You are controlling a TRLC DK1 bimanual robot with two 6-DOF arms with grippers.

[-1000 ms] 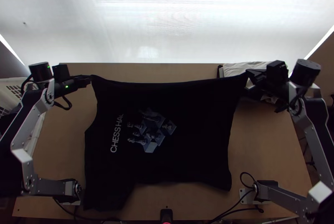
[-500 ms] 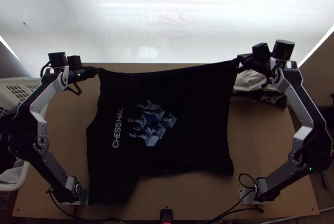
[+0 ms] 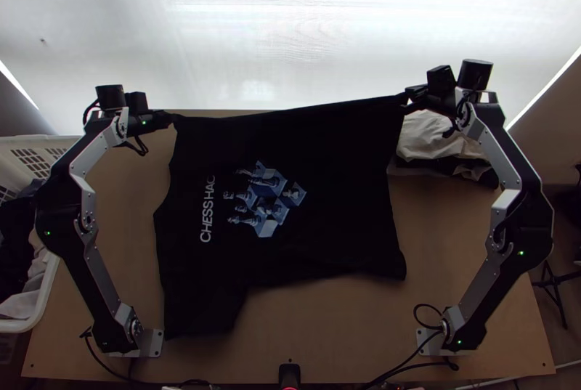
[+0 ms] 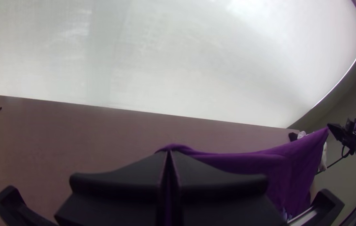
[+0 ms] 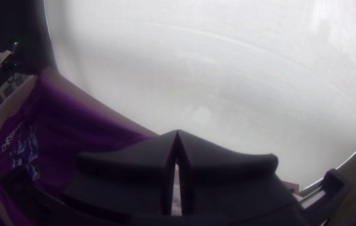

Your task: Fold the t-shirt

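One black T-shirt (image 3: pixel 327 201), printed face up, is stretched across the wooden table (image 3: pixel 327 325) between two grippers. Its far edge is held up off the tabletop, and is drawn higher at the right end than at the left. The shirt's far left corner is clamped in the left gripper (image 3: pixel 173 120), the two fingers closed on the fabric; the far right corner is pinched likewise in the right gripper (image 3: pixel 404 97), its fingertips brought together. A chess-piece graphic (image 3: pixel 265 201) is displayed in blue and grey near the shirt's middle, with white lettering (image 3: pixel 208 208) set to its left. One sleeve (image 3: pixel 207 310) is extended toward the near left, close to the left arm's base plate (image 3: pixel 152 343). At the table's far right, beneath and beside the right arm, a white cloth (image 3: pixel 428 136) is placed, with dark cloth (image 3: pixel 436 163) along its near side. Beyond the left edge, a white slatted basket (image 3: pixel 18 326) is filled with dark and light fabrics (image 3: pixel 16 245). A small black device (image 3: pixel 289 374) is located at the near edge's middle.
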